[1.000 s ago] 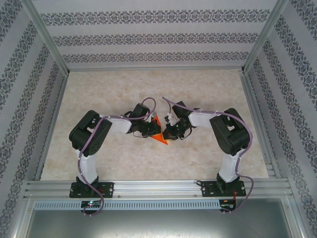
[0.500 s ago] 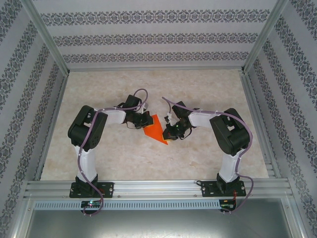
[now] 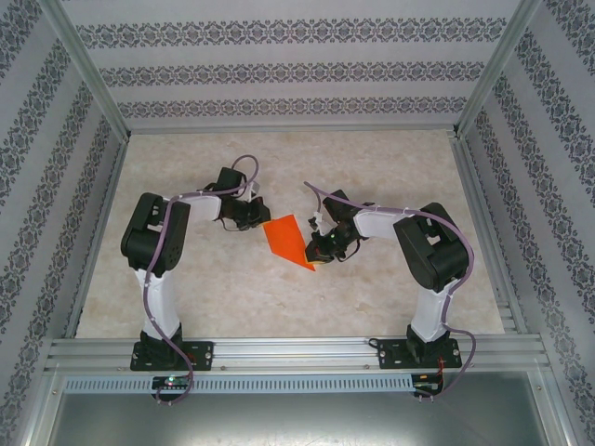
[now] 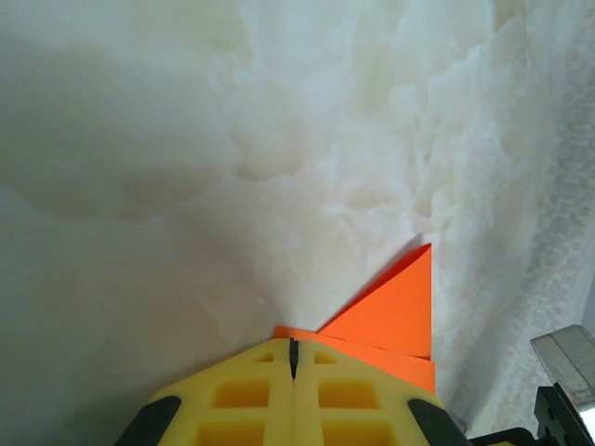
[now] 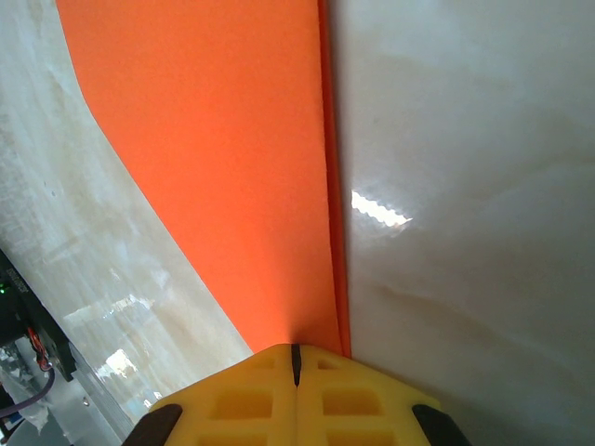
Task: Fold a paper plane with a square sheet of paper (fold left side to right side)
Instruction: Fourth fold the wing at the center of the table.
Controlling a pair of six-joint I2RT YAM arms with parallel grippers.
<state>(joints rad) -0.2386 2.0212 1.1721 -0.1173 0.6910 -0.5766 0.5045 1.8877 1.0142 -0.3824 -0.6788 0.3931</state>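
Observation:
The orange sheet of paper [image 3: 288, 240] lies flat on the marble table [image 3: 390, 167] between the arms, folded into a pointed shape with layered edges. In the left wrist view the sheet of paper [image 4: 395, 311] shows a pointed flap just past and right of my left gripper [image 4: 294, 348]. That left gripper [image 3: 258, 221] is shut, its tips at the sheet's far left corner. My right gripper [image 3: 316, 253] is shut too and rests on the sheet's near right end. In the right wrist view the sheet of paper [image 5: 232, 167] stretches away from the right gripper [image 5: 296, 351], a double-layered edge on its right. Neither gripper has paper between its fingers.
Aluminium rails [image 3: 483, 232] border the table left, right and front, with patterned walls [image 3: 288, 70] beyond. Bare marble lies behind and in front of the paper.
My left gripper has drawn back to the left and farther away. The sheet, partly hidden under the left gripper before, still lies flat and is now more in view. The right gripper has stayed put.

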